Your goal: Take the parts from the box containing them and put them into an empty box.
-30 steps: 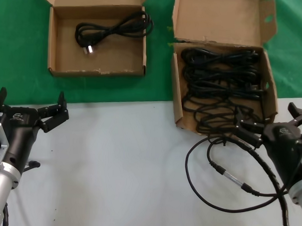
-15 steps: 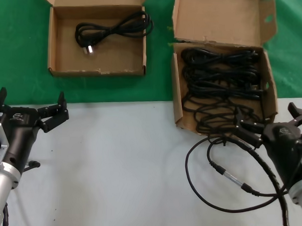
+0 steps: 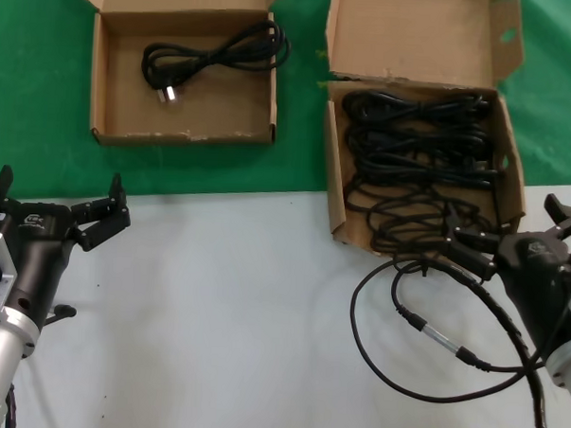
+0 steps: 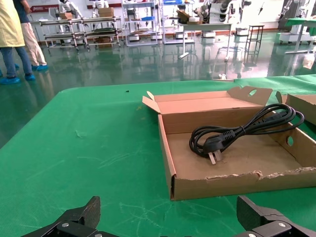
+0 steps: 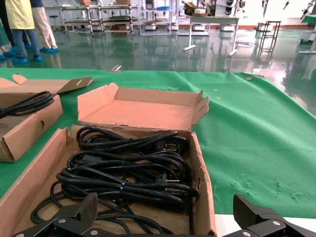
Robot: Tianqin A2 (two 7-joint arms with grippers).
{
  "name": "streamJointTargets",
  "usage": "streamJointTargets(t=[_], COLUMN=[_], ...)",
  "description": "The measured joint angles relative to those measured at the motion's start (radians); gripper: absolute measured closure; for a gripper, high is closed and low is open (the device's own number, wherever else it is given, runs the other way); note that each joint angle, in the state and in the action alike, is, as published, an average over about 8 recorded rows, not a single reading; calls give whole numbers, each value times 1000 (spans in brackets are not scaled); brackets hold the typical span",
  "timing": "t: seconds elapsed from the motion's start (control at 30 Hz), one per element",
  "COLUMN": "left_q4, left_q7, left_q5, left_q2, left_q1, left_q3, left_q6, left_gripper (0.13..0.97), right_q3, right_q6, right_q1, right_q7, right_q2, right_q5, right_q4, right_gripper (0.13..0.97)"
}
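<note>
- Cardboard, brown and plain, makes up both boxes; they sit side by side on a green cloth [image 3: 43, 118] at the far side of the work area, with a white tabletop [image 3: 215, 315] nearer the robot.
- The bigger box [image 3: 335, 192], on the robot's right, has a tall back flap with notched side tabs and straddles the line where green cloth meets white tabletop.
- Inside it lie the power cords [image 3: 416, 153], several thin black bundles stacked from the back wall to the front rim; the right wrist view shows them [image 5: 128, 173] piled together with plugs among the loops.
- The smaller box [image 3: 111, 74], on the robot's left, is well apart from the bigger one and has a ragged front rim.
- One coiled cord [image 3: 212, 54] lies in its back part, the plug with silver prongs pointing toward the front wall; one loop hangs over the back right corner.
- The left gripper [image 3: 53, 213] hovers over the white tabletop, short of the smaller box, its fingers spread wide and holding nothing.
- The right gripper [image 3: 512, 238] is at the front right corner of the bigger box, fingers spread apart and empty, one tip over the cords by the front rim.
- A thicker black robot cable [image 3: 423, 324] with a silver connector loops across the tabletop beside the right arm.
</note>
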Motion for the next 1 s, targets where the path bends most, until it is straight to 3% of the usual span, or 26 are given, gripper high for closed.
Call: streamJointTargets(t=[1.0], left_q4=[0], left_q7=[0], left_q5=[0], left_q2=[0], left_q1=[0], left_q3=[0], left_q6=[0], left_gripper=[132], right_q3=[0], right_q6=[0], right_q1=[0], right_q7=[0], right_q2=[0], right_q5=[0], right_q4=[0], right_gripper=[129])
